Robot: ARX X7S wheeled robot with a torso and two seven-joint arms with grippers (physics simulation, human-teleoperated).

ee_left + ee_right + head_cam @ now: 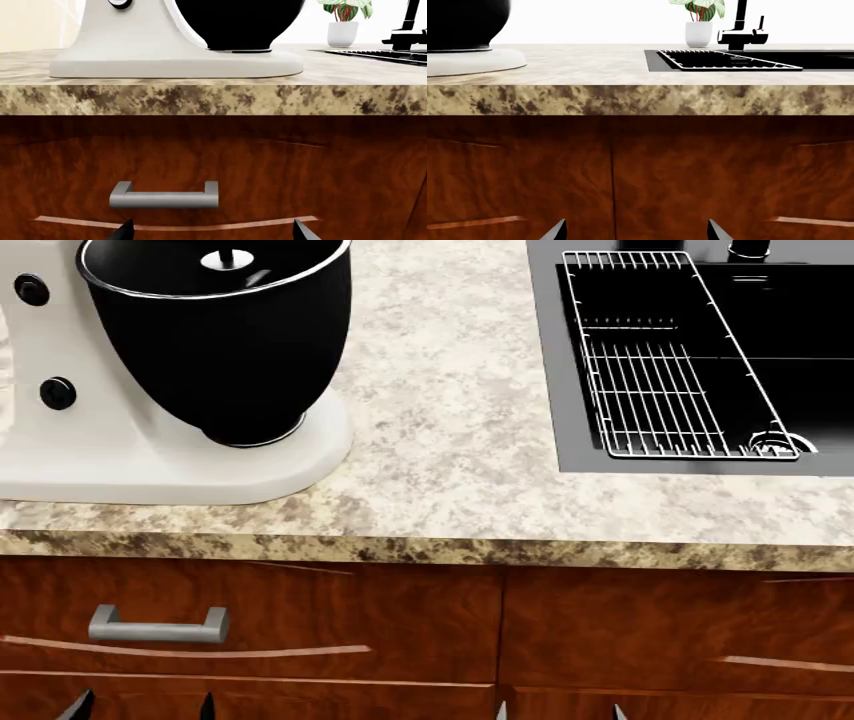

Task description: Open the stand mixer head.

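Observation:
The stand mixer head is out of view above the frames. Only a silver shaft end shows over the black silver-rimmed bowl. The white column with two black knobs and the white base stand on the counter at the left. The bowl and base also show in the left wrist view. My left gripper is open and empty, low in front of the drawer, below its handle. My right gripper is open and empty in front of the cabinet fronts.
The speckled stone counter has a front edge above brown wood cabinets. A black sink with a wire rack lies at the right. A black tap and a potted plant stand behind.

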